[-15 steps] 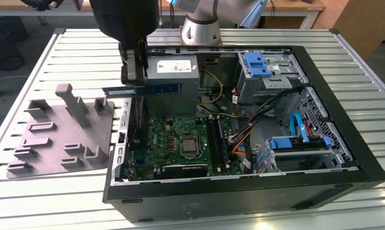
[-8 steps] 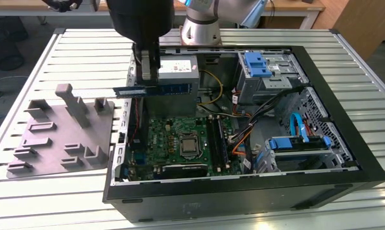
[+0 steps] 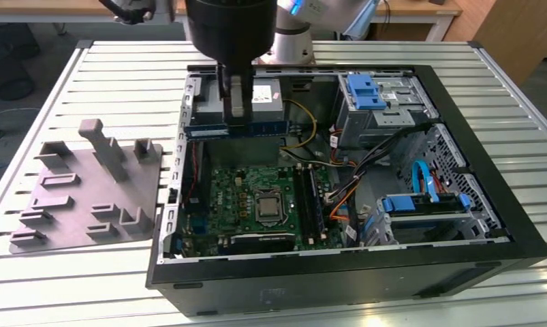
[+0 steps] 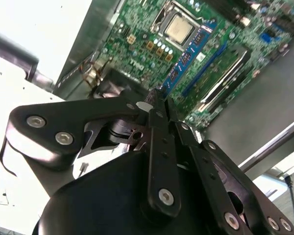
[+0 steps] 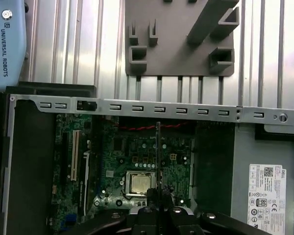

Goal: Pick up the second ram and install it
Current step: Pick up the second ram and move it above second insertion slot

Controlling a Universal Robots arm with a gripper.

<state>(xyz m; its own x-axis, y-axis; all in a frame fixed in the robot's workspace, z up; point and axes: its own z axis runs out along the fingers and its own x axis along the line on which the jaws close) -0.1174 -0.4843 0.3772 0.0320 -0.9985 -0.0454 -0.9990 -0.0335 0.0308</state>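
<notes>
Slatted tabletop (image 3: 118, 75), open case (image 3: 491, 170) on it: pincer (image 5: 158, 196) clamped on the second ram (image 5: 158, 152) (edge-on, poking out past the tips) over the motherboard (image 5: 137, 152), memory slots (image 4: 224, 78) below it; I'd keep the stick parallel to the slot, notch matched, press evenly.

In the first wrist view the second ram (image 5: 158, 147) shows edge-on over the computer case (image 5: 152, 108) as a thin dark sliver (its flat faces cannot be seen), and the fixture tray (image 5: 179, 54) outside the case is cut by the picture's edge. In the exterior view the pincer (image 3: 238, 116) covers part of the power supply (image 3: 268, 95) inside the case, and the arm (image 3: 229, 27) above the case is cut off by the picture's edge.
</notes>
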